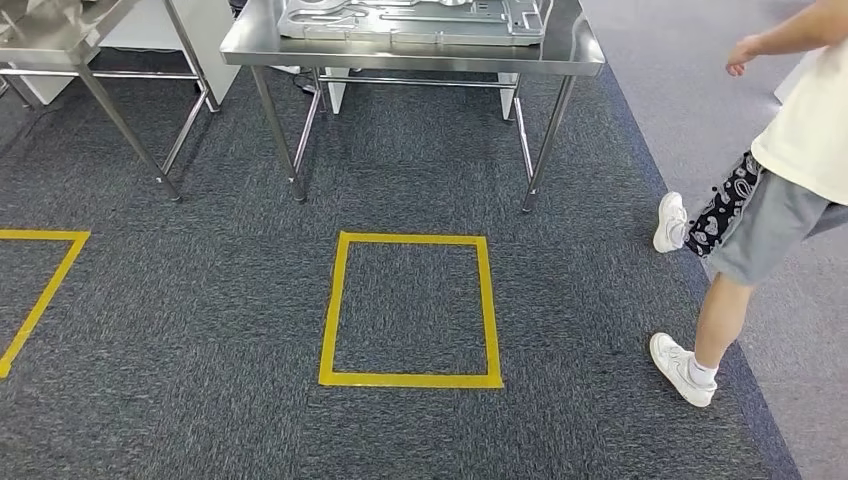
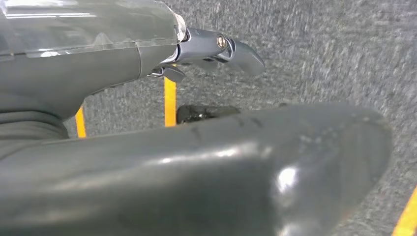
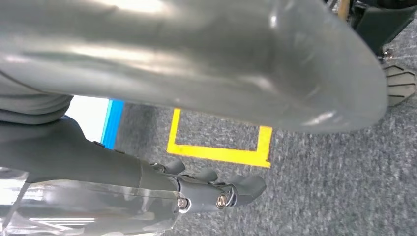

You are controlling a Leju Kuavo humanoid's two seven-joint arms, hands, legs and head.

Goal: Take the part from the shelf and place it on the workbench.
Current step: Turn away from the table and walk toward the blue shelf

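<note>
Grey speckled carpet [image 1: 200, 320] covered the floor ahead of the robot. At far left, a corner of a yellow tape outline [image 1: 40, 290] was marked on it, behind which stood part of a stainless-steel table [image 1: 60, 40]. At centre, a complete yellow tape square [image 1: 410, 310] lay on the carpet, directly in front of a stainless-steel workbench [image 1: 410, 50]. A flat, pale grey metal part with cut-outs [image 1: 410, 18] rested on the workbench top. At right, a person in a cream shirt, grey shorts and white trainers [image 1: 770, 190] stood on the carpet edge, one arm raised.

In the left wrist view, the left hand [image 2: 206, 54] hung above the carpet, fingers extended, holding nothing. In the right wrist view, the right hand [image 3: 211, 189] likewise hung with fingers extended and nothing in its grasp.
</note>
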